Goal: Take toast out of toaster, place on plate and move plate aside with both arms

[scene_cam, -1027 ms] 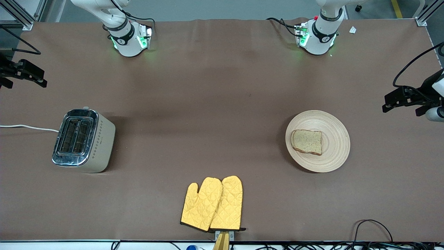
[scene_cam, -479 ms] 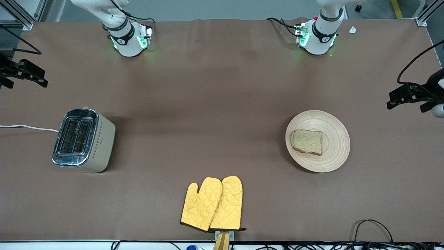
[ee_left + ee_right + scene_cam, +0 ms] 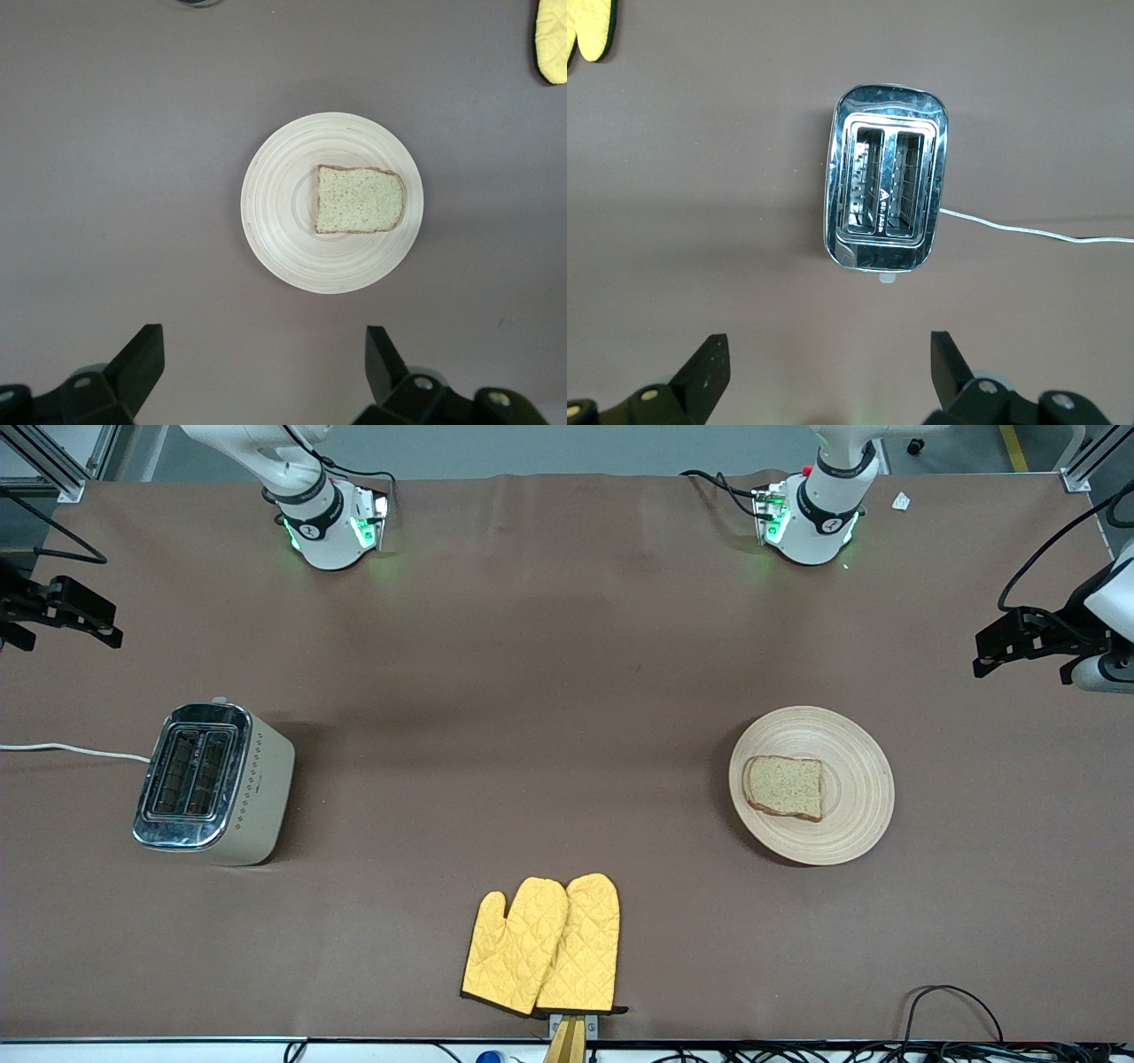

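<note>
The brown tabletop (image 3: 567, 691) carries everything well apart. The toaster (image 3: 213, 783) stands toward the right arm's end, both slots empty and its white cord (image 3: 71, 750) trailing off the edge. The plate (image 3: 811, 785) lies toward the left arm's end with the toast (image 3: 785, 786) flat on it — judged from that, only moving the plate aside may remain. The yellow oven mitts (image 3: 542, 946) lie nearest the front camera, untouched. The left tool (image 3: 264, 367) hangs released above the plate; the right tool (image 3: 829, 372) hangs released above the toaster — neither holds anything.
</note>
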Controlling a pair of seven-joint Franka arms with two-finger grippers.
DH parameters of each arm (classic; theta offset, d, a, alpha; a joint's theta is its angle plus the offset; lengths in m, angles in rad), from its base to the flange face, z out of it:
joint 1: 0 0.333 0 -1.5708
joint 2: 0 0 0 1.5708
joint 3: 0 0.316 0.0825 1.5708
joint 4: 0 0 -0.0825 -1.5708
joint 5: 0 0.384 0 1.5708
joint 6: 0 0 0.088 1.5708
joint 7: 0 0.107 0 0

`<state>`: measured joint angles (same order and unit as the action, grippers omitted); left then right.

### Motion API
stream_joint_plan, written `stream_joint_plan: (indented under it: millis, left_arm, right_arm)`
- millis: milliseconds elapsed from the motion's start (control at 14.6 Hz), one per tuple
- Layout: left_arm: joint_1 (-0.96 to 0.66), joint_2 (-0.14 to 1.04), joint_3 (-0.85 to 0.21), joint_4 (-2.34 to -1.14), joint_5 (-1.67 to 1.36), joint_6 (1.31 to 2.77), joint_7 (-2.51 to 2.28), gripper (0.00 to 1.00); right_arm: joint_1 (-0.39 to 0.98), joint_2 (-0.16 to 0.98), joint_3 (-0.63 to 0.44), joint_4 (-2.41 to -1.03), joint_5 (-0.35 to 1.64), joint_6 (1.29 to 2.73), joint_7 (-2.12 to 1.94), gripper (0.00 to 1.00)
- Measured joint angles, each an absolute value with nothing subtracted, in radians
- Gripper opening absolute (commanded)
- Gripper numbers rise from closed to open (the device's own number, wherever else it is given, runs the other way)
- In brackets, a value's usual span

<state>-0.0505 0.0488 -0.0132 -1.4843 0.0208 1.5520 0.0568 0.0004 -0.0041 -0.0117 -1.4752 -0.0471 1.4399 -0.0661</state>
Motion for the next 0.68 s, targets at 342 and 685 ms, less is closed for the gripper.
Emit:
stream_joint_plan:
  millis: [342, 685]
  left_arm:
    - [-0.103, 0.003, 0.055, -1.572, 0.021, 1.624, 0.053, 1.00]
    - [-0.111, 0.003, 0.046, -1.573, 0.021, 1.632, -0.007, 1.00]
  right_arm:
    - [0.000, -0.004, -0.012, -1.475, -0.047, 1.439, -0.066, 1.00]
    - [0.000, -0.004, -0.012, -1.475, -0.047, 1.441, -0.066, 1.00]
